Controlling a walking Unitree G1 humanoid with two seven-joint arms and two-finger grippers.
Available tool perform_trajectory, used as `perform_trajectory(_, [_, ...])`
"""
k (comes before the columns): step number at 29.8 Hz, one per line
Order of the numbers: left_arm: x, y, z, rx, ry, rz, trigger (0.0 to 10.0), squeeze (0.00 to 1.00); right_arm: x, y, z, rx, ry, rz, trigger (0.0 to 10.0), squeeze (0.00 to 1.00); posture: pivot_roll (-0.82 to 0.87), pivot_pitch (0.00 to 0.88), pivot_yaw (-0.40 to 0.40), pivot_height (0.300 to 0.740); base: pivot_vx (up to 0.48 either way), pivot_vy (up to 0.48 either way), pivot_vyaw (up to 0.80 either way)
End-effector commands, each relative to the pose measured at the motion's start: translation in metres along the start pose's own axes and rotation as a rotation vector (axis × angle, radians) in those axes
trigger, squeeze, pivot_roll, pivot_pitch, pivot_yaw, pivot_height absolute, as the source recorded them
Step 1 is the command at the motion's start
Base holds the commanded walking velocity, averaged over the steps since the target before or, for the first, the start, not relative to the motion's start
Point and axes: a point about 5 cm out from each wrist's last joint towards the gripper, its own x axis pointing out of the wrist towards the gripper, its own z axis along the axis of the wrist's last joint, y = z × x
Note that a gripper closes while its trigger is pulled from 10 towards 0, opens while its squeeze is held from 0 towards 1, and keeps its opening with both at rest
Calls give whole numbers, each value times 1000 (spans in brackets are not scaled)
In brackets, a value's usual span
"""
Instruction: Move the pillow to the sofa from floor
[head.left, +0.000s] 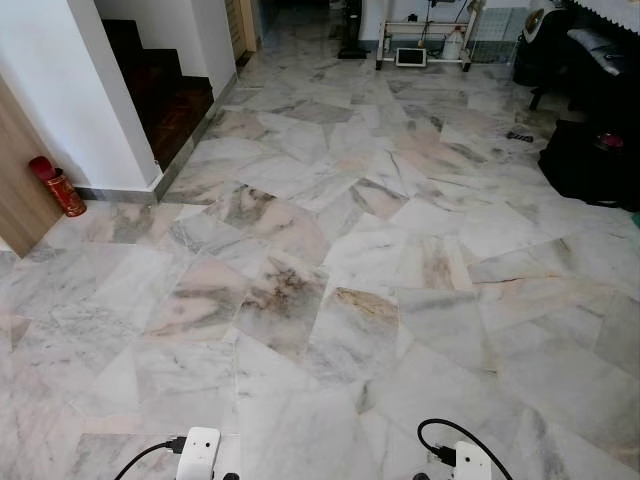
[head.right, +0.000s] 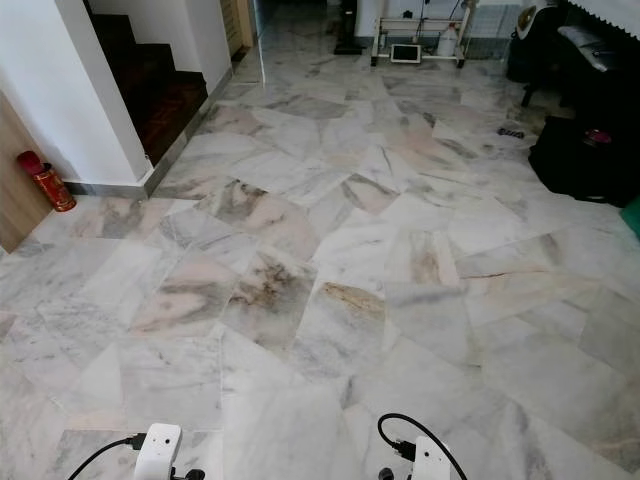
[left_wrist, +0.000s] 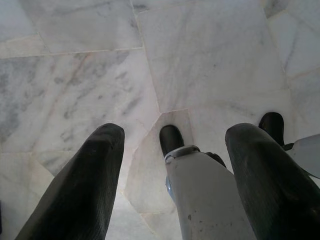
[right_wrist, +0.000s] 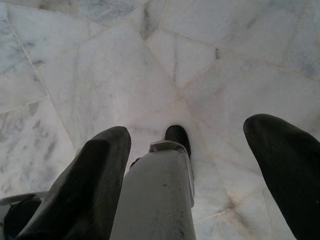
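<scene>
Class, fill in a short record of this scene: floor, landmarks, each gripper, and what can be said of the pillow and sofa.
floor: marble floor, pale irregular slabs
left side: red canister by the wall; dark stairs beyond
far end: white rack
right side: black bag
left gripper: open, hanging over floor
right gripper: open, hanging over floor
pillow, sofa: cannot be made out

No text, label, brand or number is showing legibly anywhere, and the red canister (head.left: 62, 188) by the wall is carrying markings too small to read.
</scene>
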Motion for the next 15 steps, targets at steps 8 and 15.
perform_trajectory(8, [-4,6,-17,-32,35,19,10000,0,-3,2,-18,5,49,-5,10000,0,-34,0,14,740,0,0,0])
perform_trajectory(15, [-6,9,-22,2,44,-9,10000,0,-4,4,-26,47,55,-20,10000,0,-48,0,46,740,0,0,0])
